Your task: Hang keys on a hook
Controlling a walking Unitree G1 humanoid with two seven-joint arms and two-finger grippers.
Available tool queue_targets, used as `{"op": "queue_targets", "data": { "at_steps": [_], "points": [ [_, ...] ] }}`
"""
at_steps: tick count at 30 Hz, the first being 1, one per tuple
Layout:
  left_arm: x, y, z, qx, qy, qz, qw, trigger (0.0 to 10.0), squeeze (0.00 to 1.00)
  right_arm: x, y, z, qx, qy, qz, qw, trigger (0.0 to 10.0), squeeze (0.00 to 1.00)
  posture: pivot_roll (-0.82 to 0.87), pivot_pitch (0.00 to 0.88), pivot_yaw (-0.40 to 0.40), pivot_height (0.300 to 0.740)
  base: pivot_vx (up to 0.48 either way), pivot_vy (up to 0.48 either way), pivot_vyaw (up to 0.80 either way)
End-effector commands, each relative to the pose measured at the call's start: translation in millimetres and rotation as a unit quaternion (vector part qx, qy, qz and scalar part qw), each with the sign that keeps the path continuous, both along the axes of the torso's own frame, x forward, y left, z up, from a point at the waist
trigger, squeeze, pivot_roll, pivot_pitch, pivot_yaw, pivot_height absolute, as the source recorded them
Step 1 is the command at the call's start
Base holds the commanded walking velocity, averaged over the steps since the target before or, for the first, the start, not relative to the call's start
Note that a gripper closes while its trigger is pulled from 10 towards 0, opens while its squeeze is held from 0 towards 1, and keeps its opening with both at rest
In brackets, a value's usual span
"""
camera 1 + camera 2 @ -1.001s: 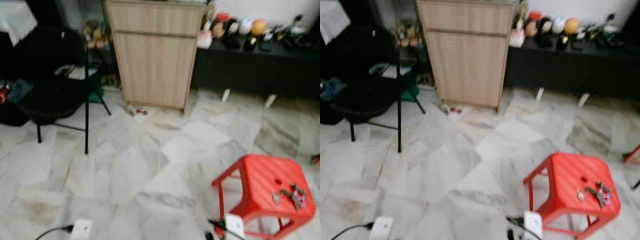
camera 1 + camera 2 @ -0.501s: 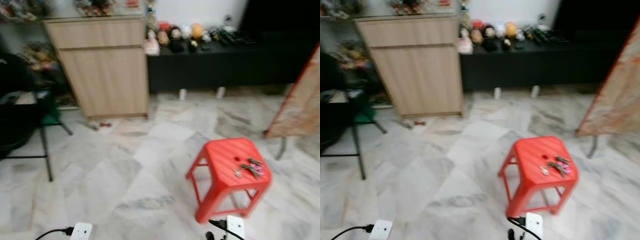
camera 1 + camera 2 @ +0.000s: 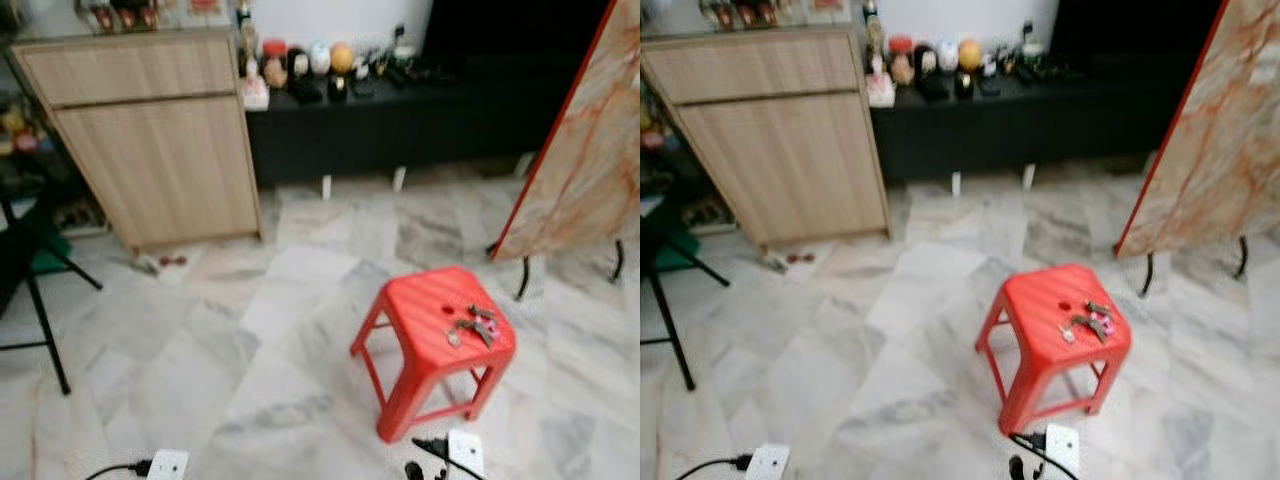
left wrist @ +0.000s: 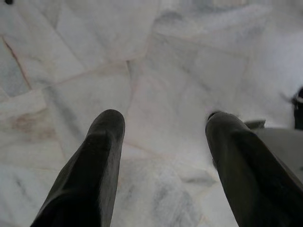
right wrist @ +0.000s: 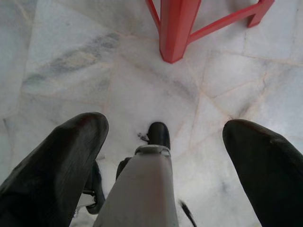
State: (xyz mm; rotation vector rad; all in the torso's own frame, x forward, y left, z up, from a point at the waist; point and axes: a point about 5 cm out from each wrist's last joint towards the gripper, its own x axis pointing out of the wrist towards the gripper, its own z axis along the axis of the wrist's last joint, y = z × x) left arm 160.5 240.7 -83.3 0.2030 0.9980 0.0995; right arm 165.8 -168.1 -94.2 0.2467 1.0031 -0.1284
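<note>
A bunch of keys lies on top of a red plastic stool on the marble floor, a little right of centre in the eye views; the keys sit near the stool's right edge. My left gripper hangs open over bare floor tiles. My right gripper is open too, pointing at the floor near one red leg of the stool, with a grey-white tube with a black end between its fingers' line of sight. No hook can be made out.
A light wooden cabinet stands at the back left, a low black bench with figurines behind. A marble-patterned panel on a red frame leans at the right. A black chair leg is at the left. White parts of my own arms show at the bottom of the eye views.
The camera has swung right: the cabinet and chair slid left, the leaning panel came further into view, and the stool now sits nearer the middle. The keys lie as before.
</note>
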Motion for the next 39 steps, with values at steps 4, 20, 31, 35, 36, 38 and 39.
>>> {"op": "queue_targets", "data": {
  "at_steps": [4, 20, 31, 35, 36, 38, 39],
  "points": [
    [-7.3, -2.4, -4, -0.004, 0.015, -0.004, 1.000, 10.0, 0.00, 1.2, -2.0, 1, -0.002, 0.000, -0.004, 1.000, 10.0, 0.00, 0.16, 0.000, -0.014, 0.740, 0.000, 0.000, 0.00],
    [11.0, 5.9, 6, 0.011, -0.002, -0.021, 1.000, 10.0, 0.00, 7.1, 6.8, 2, -0.003, -0.003, 0.017, 1.000, 10.0, 0.00, 0.18, 0.000, 0.010, 0.740, 0.000, 0.000, 0.00],
    [32.9, 9.2, 22, 0.009, -0.102, 0.012, 0.995, 10.0, 0.00, 39.5, -25.0, 29, -0.082, -0.153, 0.006, 0.985, 10.0, 0.00, 0.14, 0.000, -0.009, 0.740, 0.000, 0.000, 0.00],
    [59.1, 23.5, 47, -0.034, -0.227, 0.105, 0.967, 10.0, 0.00, 55.2, -29.9, 45, -0.099, -0.217, 0.006, 0.971, 10.0, 0.00, 0.13, 0.000, -0.012, 0.740, 0.000, 0.000, 0.00],
    [65.7, 24.9, 54, -0.032, -0.252, 0.099, 0.962, 10.0, 0.00, 58.8, -31.5, 49, -0.102, -0.230, 0.003, 0.968, 10.0, 0.00, 0.14, 0.003, -0.016, 0.740, 0.000, 0.000, 0.00],
    [93.5, 27.0, 87, -0.032, -0.355, 0.074, 0.931, 10.0, 0.00, 72.0, -34.7, 64, -0.107, -0.283, -0.007, 0.953, 10.0, 0.00, 0.15, 0.011, -0.020, 0.740, 0.000, 0.000, 0.00],
    [102.2, 25.9, 101, -0.031, -0.393, 0.064, 0.917, 10.0, 0.00, 76.0, -34.6, 69, -0.109, -0.300, -0.008, 0.948, 10.0, 0.00, 0.14, 0.010, -0.021, 0.740, 0.000, 0.000, 0.00]
  ]
}}
